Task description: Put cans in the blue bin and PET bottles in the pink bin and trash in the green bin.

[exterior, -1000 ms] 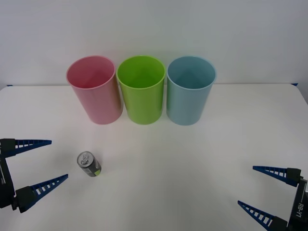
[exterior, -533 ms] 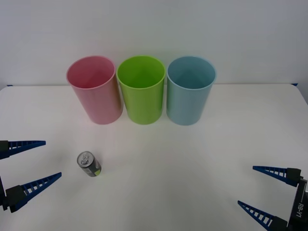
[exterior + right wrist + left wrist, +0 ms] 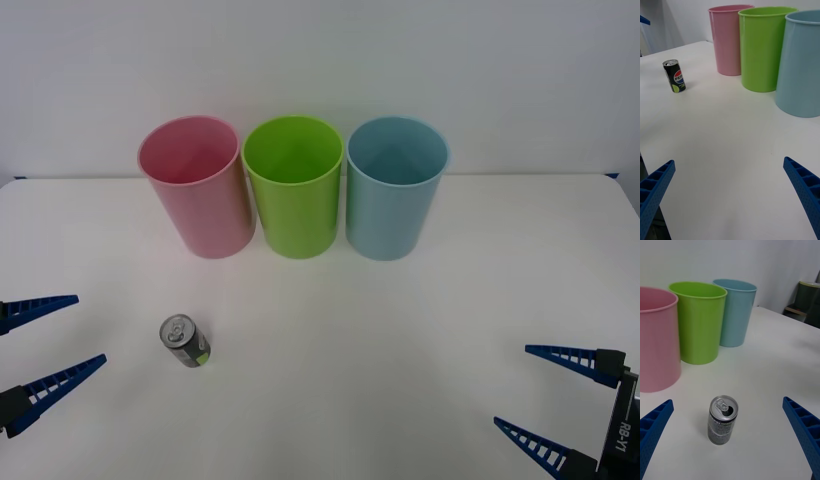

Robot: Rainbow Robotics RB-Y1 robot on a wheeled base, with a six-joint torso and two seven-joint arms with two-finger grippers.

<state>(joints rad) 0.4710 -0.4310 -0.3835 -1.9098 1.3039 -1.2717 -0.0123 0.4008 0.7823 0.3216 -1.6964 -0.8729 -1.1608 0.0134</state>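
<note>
A small black can (image 3: 185, 341) with a silver opened top and a lime-green mark stands upright on the white table (image 3: 400, 330), front left. It also shows in the left wrist view (image 3: 722, 420) and the right wrist view (image 3: 675, 76). My left gripper (image 3: 42, 345) is open at the left edge, well short of the can, with nothing between its fingers. My right gripper (image 3: 548, 395) is open and holds nothing, low at the front right. At the back stand the pink bin (image 3: 197, 187), the green bin (image 3: 295, 187) and the blue bin (image 3: 395, 188) in a row.
The three bins stand close together near the back wall. Wide bare tabletop lies between the can and the right gripper. A dark object (image 3: 808, 302) sits off the table's far side in the left wrist view.
My left gripper has drawn back toward the left edge and slightly down, away from the can. The can, the bins and the right gripper have not moved.
</note>
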